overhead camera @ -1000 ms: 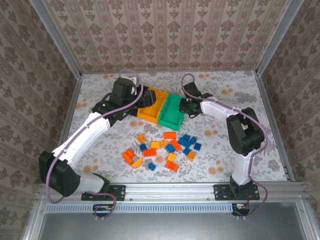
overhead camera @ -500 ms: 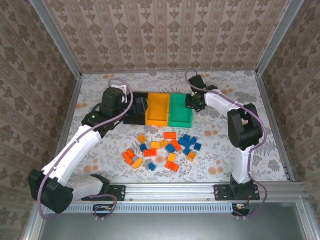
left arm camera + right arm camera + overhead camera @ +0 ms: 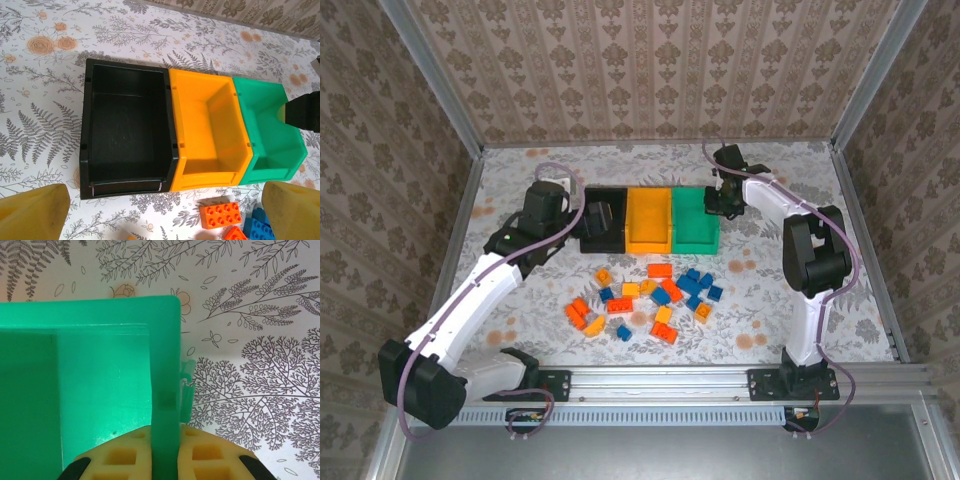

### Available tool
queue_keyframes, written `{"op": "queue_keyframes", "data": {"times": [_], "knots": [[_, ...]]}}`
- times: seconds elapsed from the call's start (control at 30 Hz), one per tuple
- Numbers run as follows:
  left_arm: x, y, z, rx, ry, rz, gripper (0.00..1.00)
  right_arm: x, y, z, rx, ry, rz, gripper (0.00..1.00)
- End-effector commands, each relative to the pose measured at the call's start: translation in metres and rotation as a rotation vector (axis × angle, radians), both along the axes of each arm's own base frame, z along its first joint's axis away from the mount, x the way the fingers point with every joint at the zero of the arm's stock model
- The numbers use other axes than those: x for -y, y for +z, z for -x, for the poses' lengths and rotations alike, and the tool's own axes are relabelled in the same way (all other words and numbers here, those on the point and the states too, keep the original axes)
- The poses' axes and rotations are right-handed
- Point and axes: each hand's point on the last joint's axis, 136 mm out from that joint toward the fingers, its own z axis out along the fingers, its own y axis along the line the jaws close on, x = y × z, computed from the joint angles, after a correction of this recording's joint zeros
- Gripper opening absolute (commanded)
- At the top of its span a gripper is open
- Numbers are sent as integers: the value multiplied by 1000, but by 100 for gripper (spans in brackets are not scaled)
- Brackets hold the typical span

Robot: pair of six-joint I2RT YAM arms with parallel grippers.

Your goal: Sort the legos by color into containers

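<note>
Currently your right gripper [image 3: 165,460] is clenched on the green bin [image 3: 100,390]. Its two yellow fingers [image 3: 120,460] sit one on each side of the bin's end wall, the one farthest from the yellow-orange bin [image 3: 207,125], and the wall is pinched between them. Your left gripper [image 3: 599,219] is released: its yellow fingertips [image 3: 30,212] stand wide apart with nothing between them. It hangs at the black bin [image 3: 125,130], on the opposite side of the yellow-orange bin from the green one.

The three bins are joined in a straight row on the desk [image 3: 770,290]. The black one touches one side of the yellow-orange bin and the green one touches the other, all upright with open tops. The black and yellow-orange bins are empty. The part of the green bin that you can see is empty too, though in the left wrist view the right gripper covers a bit of its far end.

The legos [image 3: 655,298] lie loose on the desk in a mixed scatter of blue, orange-red and yellow-orange. They sit on the near side of the yellow-orange bin, towards the arm bases, apart from the row. An orange-red brick [image 3: 220,215] is just in front of the yellow-orange bin's low lip, not touching it, with a blue brick [image 3: 260,230] beside it.
</note>
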Motion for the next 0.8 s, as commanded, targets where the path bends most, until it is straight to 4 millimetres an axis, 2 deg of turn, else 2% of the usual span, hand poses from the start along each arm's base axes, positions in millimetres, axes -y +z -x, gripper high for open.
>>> {"op": "queue_keyframes", "data": {"times": [0.0,0.13,0.3,0.4,0.47,0.53,0.63,0.77], "knots": [[-4,1,2,11,1,3,100,-4,15,4,1,53,-11,0],[-4,-4,0,-3,3,11,100,-3,13,-1,-8,45,-6,1],[-5,-5,0,-8,11,22,100,-5,21,-6,26,34,-15,45],[-5,-2,1,4,13,33,100,-9,40,-7,77,39,-26,61],[-6,2,2,15,18,41,100,-11,52,-5,108,36,-31,65],[-8,5,3,28,26,47,100,-16,65,2,144,33,-54,67],[-12,10,7,54,37,53,100,-36,76,26,183,51,-111,69],[-23,18,15,90,63,51,100,-83,71,75,206,166,-162,70]]}}
